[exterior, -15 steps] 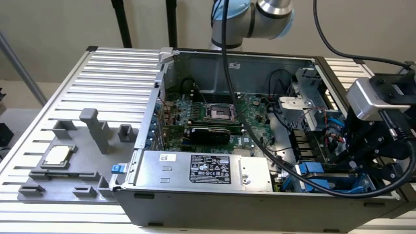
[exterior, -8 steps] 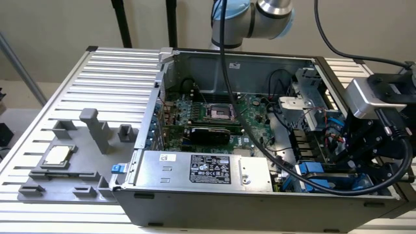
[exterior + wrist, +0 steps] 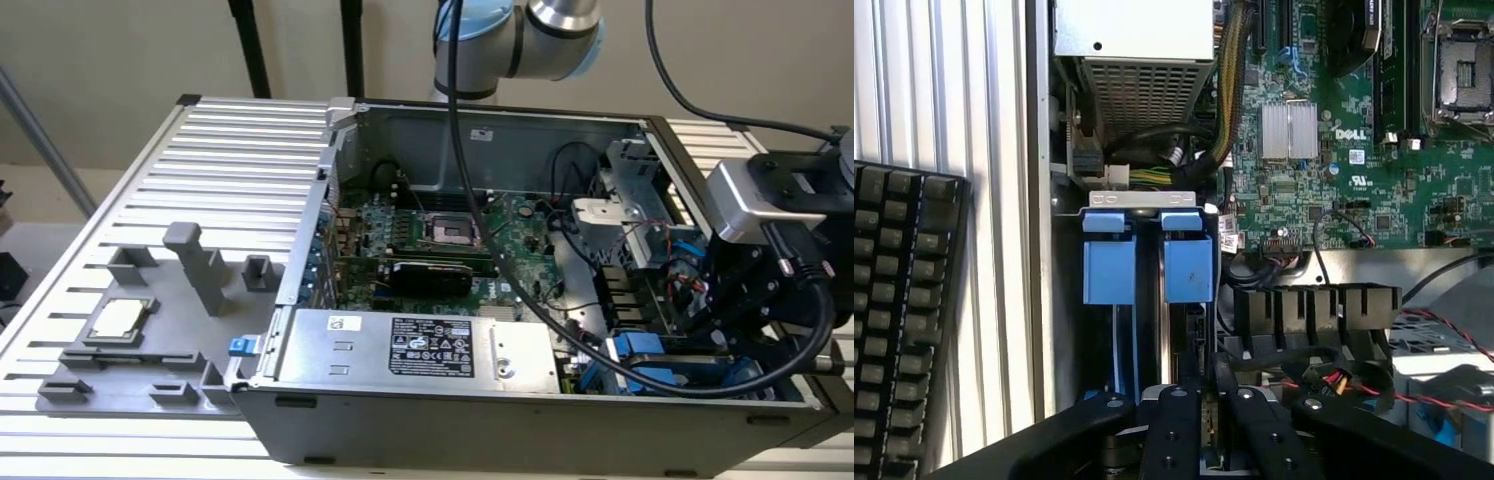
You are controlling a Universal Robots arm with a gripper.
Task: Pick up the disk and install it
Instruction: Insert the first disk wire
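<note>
1. Exterior view: open computer case (image 3: 441, 425) laid flat on the slatted table (image 3: 227, 140), side panel off, so reachable from above.
2. Same view: gripper (image 3: 714, 340) hanging low over the case corner at the exterior view's right, just above the blue carriers (image 3: 647, 352) of the drive bay. Probably placed there because that bay takes the drive.
3. Same view: small chip in its grey tray (image 3: 118, 318) well apart on the table, untouched; large silver box (image 3: 420, 345) fixed along the near wall.
4. Wrist view: looking straight down the bay. The disk (image 3: 1187, 270) standing on edge in the slot nearer the motherboard (image 3: 1334, 150), its blue carrier end facing up, just beside a second blue carrier (image 3: 1109, 272).
5. Same view: gripper (image 3: 1209, 435) with jaws drawn narrow, apparently pinching the thin edge of the disk; contact itself partly hidden, so judged rather than plain.
6. Same view: keyboard (image 3: 899, 320) outside the case, clear of the work.
</note>
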